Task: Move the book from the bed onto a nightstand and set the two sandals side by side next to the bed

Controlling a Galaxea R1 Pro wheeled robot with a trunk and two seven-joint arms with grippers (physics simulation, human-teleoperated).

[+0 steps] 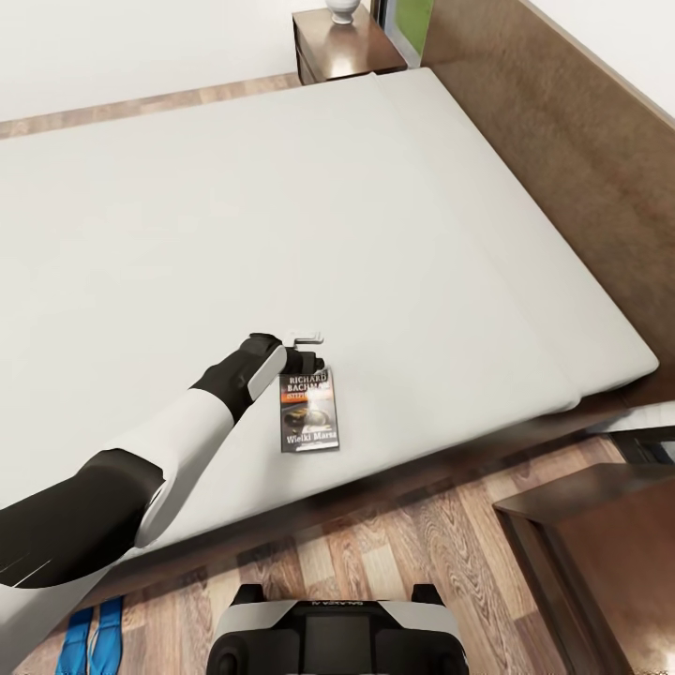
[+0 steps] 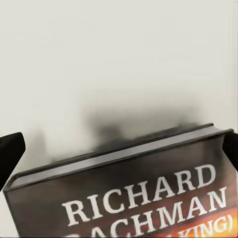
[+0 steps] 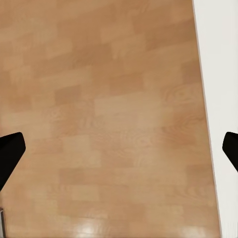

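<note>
Reaching across the bed [image 1: 281,206], your left pincer [image 1: 307,349] sits at the far short edge of the book [image 1: 308,411]. The book lies flat, cover up, on the pale mattress near the bed's near edge. Its long axis runs roughly toward and away from you, with the author's-name end nearest the pincer. In the left wrist view the fingertips [image 2: 11,153] stand wide apart, one off each corner of the book's [image 2: 129,193] top edge, gripping nothing. Your right pincer [image 3: 119,148] hangs spread open over the wood-plank floor [image 3: 99,109]. The two sandals [image 1: 91,640] lie side by side on the floor by the bed's near side. One nightstand [image 1: 342,47] stands beyond the bed's far corner, by the headboard [image 1: 562,150].
</note>
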